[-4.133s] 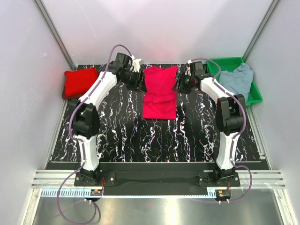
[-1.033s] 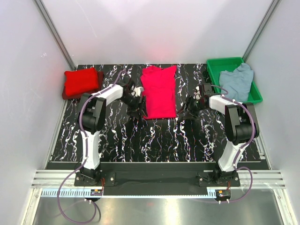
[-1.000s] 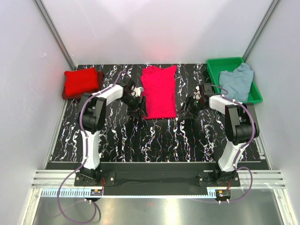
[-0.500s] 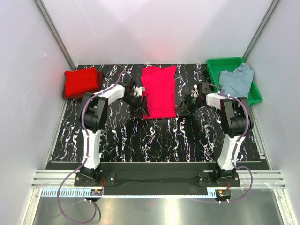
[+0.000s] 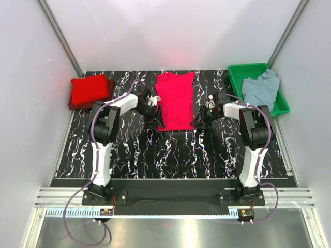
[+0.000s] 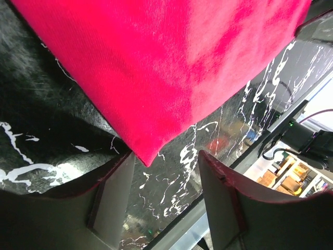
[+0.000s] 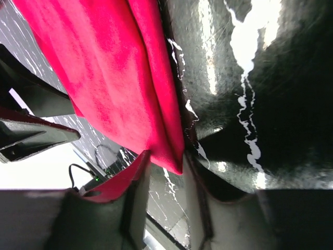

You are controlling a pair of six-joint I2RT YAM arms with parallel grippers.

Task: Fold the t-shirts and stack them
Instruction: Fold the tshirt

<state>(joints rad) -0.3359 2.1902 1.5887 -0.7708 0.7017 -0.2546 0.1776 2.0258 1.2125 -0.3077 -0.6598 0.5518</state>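
A crimson t-shirt [image 5: 176, 101] lies flat in a long folded strip at the table's middle. My left gripper [image 5: 158, 120] is open at its near left corner; in the left wrist view the shirt's corner [image 6: 148, 151] sits just at the gap of the left gripper [image 6: 165, 162]. My right gripper [image 5: 199, 119] is open at the near right corner; in the right wrist view the shirt's corner [image 7: 171, 156] lies between the tips of the right gripper [image 7: 167, 165]. A folded red t-shirt [image 5: 90, 90] lies at the far left. A grey-blue t-shirt [image 5: 260, 88] lies crumpled at the far right.
The grey-blue shirt sits in a green plastic tray [image 5: 248, 66] at the far right corner. The black marbled table [image 5: 170, 155] is bounded by white walls on three sides. Both arms stretch forward on either side of the crimson shirt.
Both grippers came from partway along the shirt's sides to its near corners. The crimson shirt now lies smoother than four seconds ago.
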